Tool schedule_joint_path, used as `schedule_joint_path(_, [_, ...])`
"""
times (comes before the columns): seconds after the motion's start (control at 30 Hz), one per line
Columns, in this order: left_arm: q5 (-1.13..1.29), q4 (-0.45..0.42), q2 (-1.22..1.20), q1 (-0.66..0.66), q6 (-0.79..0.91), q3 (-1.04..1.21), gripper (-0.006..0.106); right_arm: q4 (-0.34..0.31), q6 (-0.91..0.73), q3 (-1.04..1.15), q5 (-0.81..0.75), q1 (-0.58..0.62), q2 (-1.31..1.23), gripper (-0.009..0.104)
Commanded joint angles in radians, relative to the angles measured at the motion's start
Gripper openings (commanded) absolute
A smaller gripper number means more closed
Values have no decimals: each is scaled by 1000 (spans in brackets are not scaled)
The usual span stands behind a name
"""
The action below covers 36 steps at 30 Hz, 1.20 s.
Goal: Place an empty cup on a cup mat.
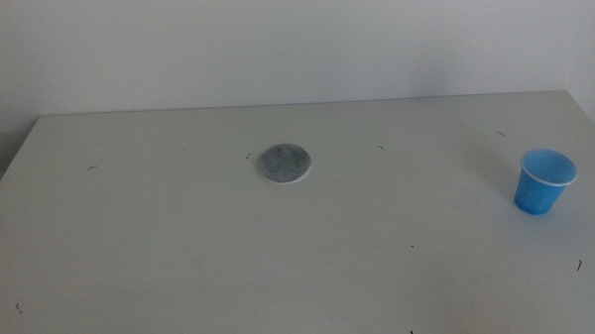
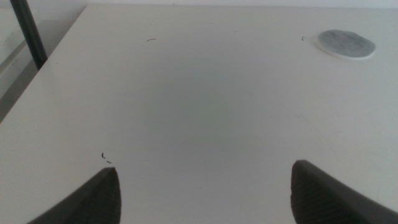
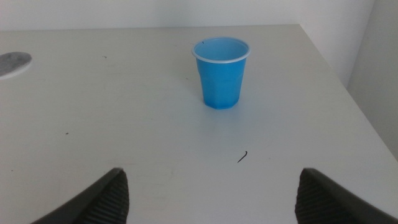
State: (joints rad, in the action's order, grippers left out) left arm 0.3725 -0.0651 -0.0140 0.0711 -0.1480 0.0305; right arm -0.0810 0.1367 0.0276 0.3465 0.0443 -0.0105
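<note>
The blue cup (image 1: 545, 181) stands upright and empty near the table's right edge; it also shows in the right wrist view (image 3: 221, 71). The grey round cup mat (image 1: 284, 162) lies flat at the middle of the table toward the back; it also shows in the left wrist view (image 2: 346, 44) and at the edge of the right wrist view (image 3: 12, 63). My right gripper (image 3: 208, 193) is open and empty, some way in front of the cup. My left gripper (image 2: 205, 193) is open and empty over bare table, far from the mat. Only a tip of my left gripper shows in the middle view.
The white table (image 1: 181, 240) carries small dark specks. Its right edge (image 3: 348, 93) runs close beside the cup. A dark pole (image 2: 28, 34) stands beyond the table's left edge. A white wall rises behind the table.
</note>
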Motion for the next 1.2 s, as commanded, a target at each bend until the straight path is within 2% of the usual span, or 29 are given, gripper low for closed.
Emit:
schedule_joint_path(0.0, [-67, 0, -3, -1, -11, -6, 105, -8, -9, -7, -78, 2, -26, 94])
schedule_joint_path(0.13, [-67, 0, -3, -1, -11, -6, 105, -3, -8, -118, 46, 2, -6, 94])
schedule_joint_path(0.5, [-67, 0, -3, -1, -11, -6, 105, 1, -9, -391, 170, 2, 244, 94])
schedule_joint_path(0.63, [-67, 0, -3, -1, -11, -6, 105, 4, -10, -497, 223, 2, 387, 94])
schedule_joint_path(0.73, [-67, 0, -3, -1, -11, -6, 105, 41, -5, -592, 276, 2, 492, 94])
schedule_joint_path(1.17, [-67, 0, -3, -1, -11, -6, 105, 34, 55, -1153, 547, 2, 1027, 94])
